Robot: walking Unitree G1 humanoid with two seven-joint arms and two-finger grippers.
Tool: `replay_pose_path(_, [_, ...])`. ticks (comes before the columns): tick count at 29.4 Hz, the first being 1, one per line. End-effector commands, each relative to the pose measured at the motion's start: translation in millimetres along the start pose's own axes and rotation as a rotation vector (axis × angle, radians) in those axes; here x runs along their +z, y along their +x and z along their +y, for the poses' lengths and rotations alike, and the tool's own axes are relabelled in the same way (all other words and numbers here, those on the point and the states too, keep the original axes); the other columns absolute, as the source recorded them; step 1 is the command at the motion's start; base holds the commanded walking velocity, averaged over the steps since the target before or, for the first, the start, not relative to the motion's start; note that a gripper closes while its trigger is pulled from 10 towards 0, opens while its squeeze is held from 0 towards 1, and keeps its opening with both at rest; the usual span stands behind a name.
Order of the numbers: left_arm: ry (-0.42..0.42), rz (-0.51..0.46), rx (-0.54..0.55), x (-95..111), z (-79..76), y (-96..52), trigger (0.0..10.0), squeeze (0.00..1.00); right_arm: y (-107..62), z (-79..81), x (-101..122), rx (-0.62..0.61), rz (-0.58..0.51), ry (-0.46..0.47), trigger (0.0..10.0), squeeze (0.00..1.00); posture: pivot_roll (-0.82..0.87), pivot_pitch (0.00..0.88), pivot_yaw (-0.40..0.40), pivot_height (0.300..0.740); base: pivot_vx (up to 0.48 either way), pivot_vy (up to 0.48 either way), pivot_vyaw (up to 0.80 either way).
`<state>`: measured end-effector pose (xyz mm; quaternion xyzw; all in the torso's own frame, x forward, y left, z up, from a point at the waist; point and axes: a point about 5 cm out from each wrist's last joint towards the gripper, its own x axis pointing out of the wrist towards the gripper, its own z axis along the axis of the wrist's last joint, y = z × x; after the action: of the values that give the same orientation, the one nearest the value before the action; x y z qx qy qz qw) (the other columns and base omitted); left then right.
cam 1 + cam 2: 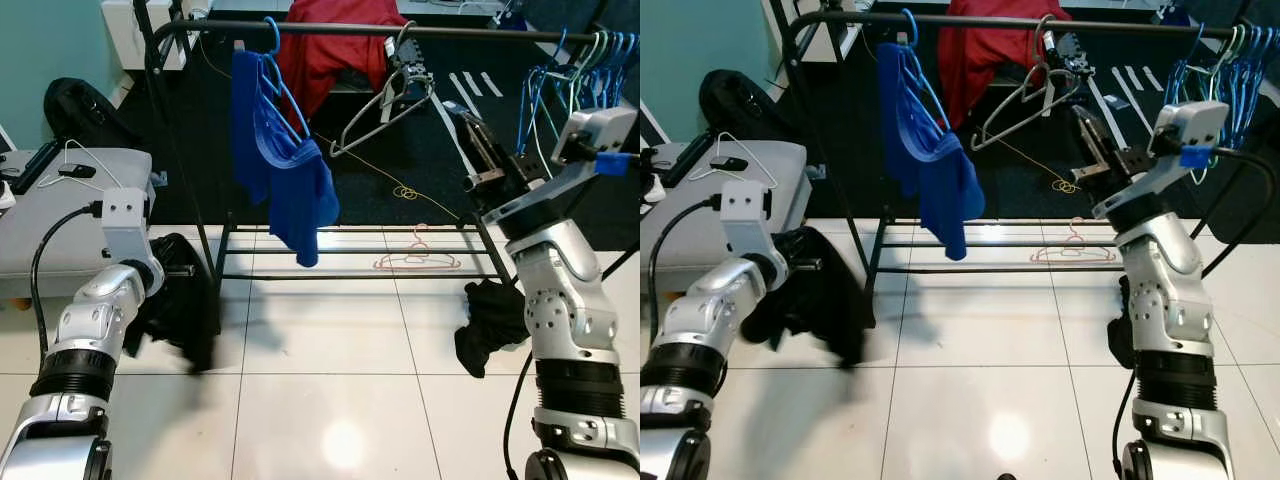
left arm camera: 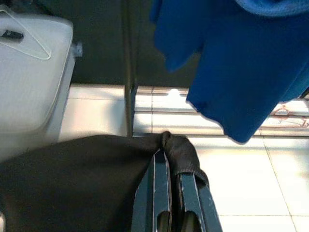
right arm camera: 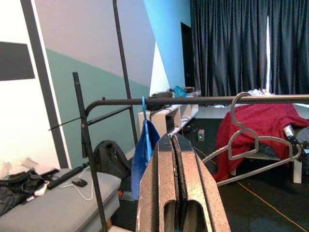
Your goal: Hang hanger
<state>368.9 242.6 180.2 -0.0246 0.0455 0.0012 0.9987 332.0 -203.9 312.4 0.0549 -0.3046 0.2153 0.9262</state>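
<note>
Gleaming white tiles point(image 1: 330, 400) under rack point(image 1: 350, 30)

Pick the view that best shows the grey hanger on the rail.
The right wrist view: the grey hanger appears nearly whole, hook over the black rail, against the red garment. Both eye views show it from above, tilted and smaller. The left wrist view looks at the blue shirt instead.

A home room used for laundry: a black clothes rack point(image 1: 300, 30) on white tiles, a grey bed point(image 1: 60, 215) beside it, dark curtains point(image 3: 241, 43) behind.
</note>
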Motion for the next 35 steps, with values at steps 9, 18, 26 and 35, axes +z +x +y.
replay_pose_path(9, [0.054, -0.191, -0.13, 31.7, -27.8, -0.8, 2.7, 0.0, -20.6, 26.9, -40.2, 0.198, 0.239, -0.071, 4.0, 0.0, -0.06, 0.23, -0.033, 0.74, 0.0, 0.0, 0.0])
replay_pose_path(18, [-0.072, -0.392, -0.263, 102.3, -51.0, 6.2, 0.0, 0.0, -73.1, 59.9, -105.7, 0.286, 0.484, -0.09, 10.0, 0.0, -0.05, 0.226, -0.029, 0.74, 0.0, 0.0, 0.0])
replay_pose_path(26, [-0.163, -0.509, -0.532, 143.8, -77.9, -8.4, 0.0, 0.0, -95.8, 60.4, -116.9, 0.303, 0.527, -0.086, 10.0, 0.0, -0.05, 0.228, -0.021, 0.74, 0.0, 0.0, 0.0])
replay_pose_path(35, [-0.187, -0.627, -1.025, 163.9, -103.1, -47.0, 0.0, 0.0, -92.1, 63.0, -116.9, 0.274, 0.449, -0.14, 10.0, 0.0, -0.04, 0.225, -0.018, 0.74, 0.0, 0.0, 0.0])
